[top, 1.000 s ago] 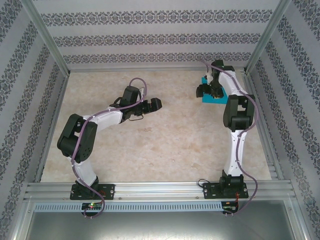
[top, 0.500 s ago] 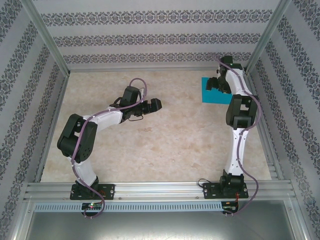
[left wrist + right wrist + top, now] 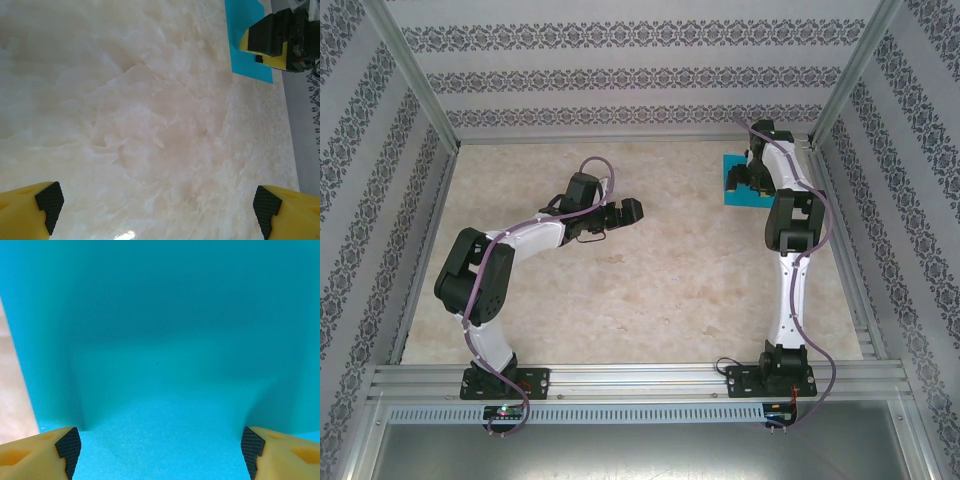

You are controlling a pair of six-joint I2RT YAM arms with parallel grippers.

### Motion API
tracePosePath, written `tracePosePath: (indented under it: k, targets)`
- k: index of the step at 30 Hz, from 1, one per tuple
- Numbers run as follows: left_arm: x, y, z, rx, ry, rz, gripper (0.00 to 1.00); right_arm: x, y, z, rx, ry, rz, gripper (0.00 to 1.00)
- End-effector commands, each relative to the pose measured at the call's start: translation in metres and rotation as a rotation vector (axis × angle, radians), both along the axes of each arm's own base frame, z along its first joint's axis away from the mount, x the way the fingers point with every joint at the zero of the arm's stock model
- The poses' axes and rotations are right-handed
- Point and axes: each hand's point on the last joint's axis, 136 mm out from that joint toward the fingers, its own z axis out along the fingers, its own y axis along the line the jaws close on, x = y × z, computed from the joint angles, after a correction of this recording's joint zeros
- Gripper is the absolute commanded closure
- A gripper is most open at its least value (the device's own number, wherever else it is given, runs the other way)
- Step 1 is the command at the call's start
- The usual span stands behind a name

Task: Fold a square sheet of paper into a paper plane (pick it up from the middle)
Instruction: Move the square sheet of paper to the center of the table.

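The two arm bases sit on the metal rail (image 3: 640, 380) at the near edge; the left arm bends up and across the pale marble table (image 3: 650, 290); the left gripper (image 3: 625, 210) hangs over the middle of the table, and its yellow fingers (image 3: 50, 205) are spread wide with nothing between them but bare table.

Farther back and to the right, the right arm reaches long and straight toward the far right corner; the right gripper (image 3: 740, 180) is down low over the square sheet of paper (image 3: 730, 197); its fingers (image 3: 67, 447) are wide apart, one on each side, with the blue sheet lying under and between them; I cannot tell if the tips touch the paper; nothing is pinched.

The paper is flat on the table near the back right corner, close to the side rail; a thin strip of table shows past its left edge in the right wrist view.

Behind it all stands the striped patterned wall (image 3: 640, 70).
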Motion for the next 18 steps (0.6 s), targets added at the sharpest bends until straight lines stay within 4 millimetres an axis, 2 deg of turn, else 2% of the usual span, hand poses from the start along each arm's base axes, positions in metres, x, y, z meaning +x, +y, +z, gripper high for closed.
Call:
tracePosePath:
  k: [1, 8, 18]
  targets:
    - [-0.003, -0.006, 0.011, 0.004, -0.022, -0.036, 0.0, -0.01, 0.011, -0.015, -0.006, 0.067, 0.021, 0.14]
    - [-0.009, -0.002, 0.007, 0.012, -0.013, -0.038, 0.0, -0.022, 0.027, -0.026, -0.003, 0.12, 0.059, 0.16]
    - [-0.019, 0.005, 0.015, 0.017, -0.034, -0.04, 0.0, -0.038, 0.055, -0.015, -0.047, 0.165, 0.123, 0.2]
